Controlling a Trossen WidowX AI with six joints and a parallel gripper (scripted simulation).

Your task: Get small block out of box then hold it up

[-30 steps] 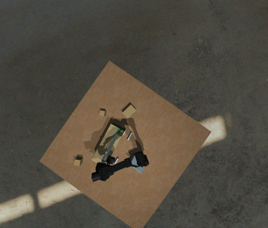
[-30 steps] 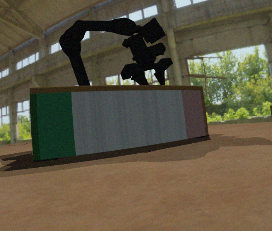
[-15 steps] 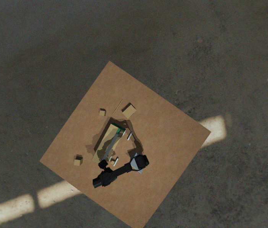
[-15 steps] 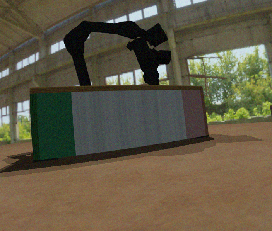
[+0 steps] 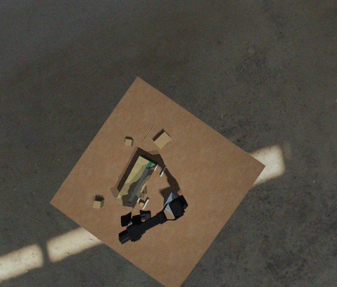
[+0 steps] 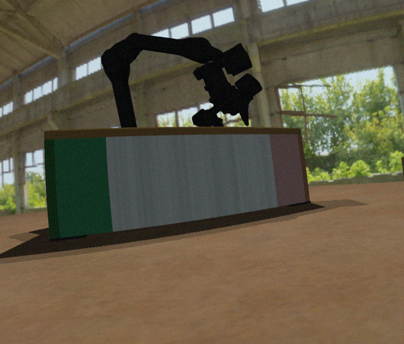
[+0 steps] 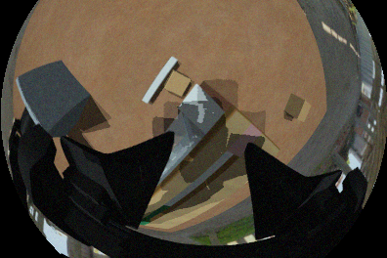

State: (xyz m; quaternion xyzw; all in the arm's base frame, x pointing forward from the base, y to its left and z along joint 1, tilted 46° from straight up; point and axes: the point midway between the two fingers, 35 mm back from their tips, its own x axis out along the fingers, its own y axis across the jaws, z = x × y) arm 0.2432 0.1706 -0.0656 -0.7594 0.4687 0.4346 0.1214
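Note:
The box [image 5: 133, 177] [image 6: 191, 177] stands upright, with a green end [image 6: 80, 184] and a pink end [image 6: 289, 166] [image 7: 251, 130]. A small tan block [image 5: 142, 203] [image 7: 177, 83] lies on the table outside the box, near its pink end, beside a pale strip [image 5: 145, 203] [image 7: 160, 80]. My gripper [image 5: 135, 216] [image 6: 230, 124] [image 7: 210, 143] is open with nothing between its fingers. It hangs above the table just off the pink end, and the block is ahead of the fingertips in the wrist view. The shelf interior is partly hidden by the box top and shadows.
A second pale strip [image 5: 163, 171] stands near the green end. A grey slab [image 5: 168, 212] [image 7: 54, 96] is under the arm. Tan blocks [image 5: 161, 138] [image 5: 128, 141] [image 5: 98, 202] and a thin rod [image 5: 147, 134] lie around the box. The table edge [image 5: 100, 239] is near the gripper.

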